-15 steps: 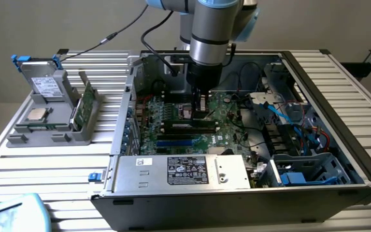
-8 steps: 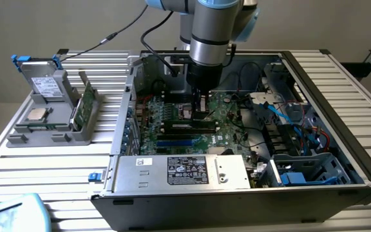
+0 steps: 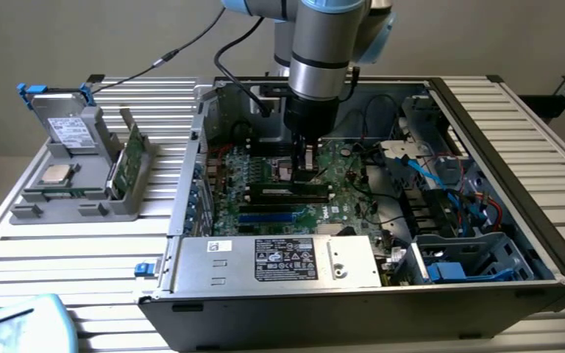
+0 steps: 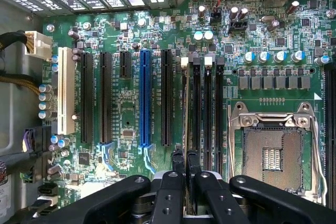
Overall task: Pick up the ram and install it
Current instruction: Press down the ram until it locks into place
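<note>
The gripper (image 4: 185, 163) pinched the ram (image 4: 186, 108) edge-on over the black memory slots (image 4: 207, 114), beside the open processor socket (image 4: 273, 153).

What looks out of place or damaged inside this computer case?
Nothing looks spilled or broken. One odd point: the processor socket on the motherboard is empty, its contacts bare, while a silver processor lies on the grey tray outside the case. The ram in the hand looks straight, not tilted.
</note>
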`<state>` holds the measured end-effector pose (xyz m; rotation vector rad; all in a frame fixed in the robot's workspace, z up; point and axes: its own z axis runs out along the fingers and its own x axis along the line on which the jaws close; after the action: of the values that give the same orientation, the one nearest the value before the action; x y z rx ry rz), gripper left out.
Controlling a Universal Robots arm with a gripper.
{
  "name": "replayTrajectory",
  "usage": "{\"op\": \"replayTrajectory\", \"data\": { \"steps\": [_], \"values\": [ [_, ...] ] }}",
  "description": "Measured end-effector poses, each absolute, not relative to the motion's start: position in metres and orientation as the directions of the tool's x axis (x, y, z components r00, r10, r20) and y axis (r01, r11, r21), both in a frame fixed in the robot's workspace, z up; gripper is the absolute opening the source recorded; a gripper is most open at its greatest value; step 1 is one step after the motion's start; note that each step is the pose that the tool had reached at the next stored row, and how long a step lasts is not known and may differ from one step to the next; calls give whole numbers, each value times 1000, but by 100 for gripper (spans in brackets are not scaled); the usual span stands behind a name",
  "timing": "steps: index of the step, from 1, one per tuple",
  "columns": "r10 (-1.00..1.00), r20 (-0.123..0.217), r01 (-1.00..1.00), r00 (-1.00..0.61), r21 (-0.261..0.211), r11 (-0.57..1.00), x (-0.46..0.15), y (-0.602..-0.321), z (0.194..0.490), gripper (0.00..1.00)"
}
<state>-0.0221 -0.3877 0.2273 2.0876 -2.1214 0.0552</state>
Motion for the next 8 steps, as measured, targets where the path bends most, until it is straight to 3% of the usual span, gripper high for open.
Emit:
{"op": "replayTrajectory", "data": {
  "steps": [8],
  "values": [
    [-990,143,-996,-10,89,22,-22,-387,227,14]
  ]
}}
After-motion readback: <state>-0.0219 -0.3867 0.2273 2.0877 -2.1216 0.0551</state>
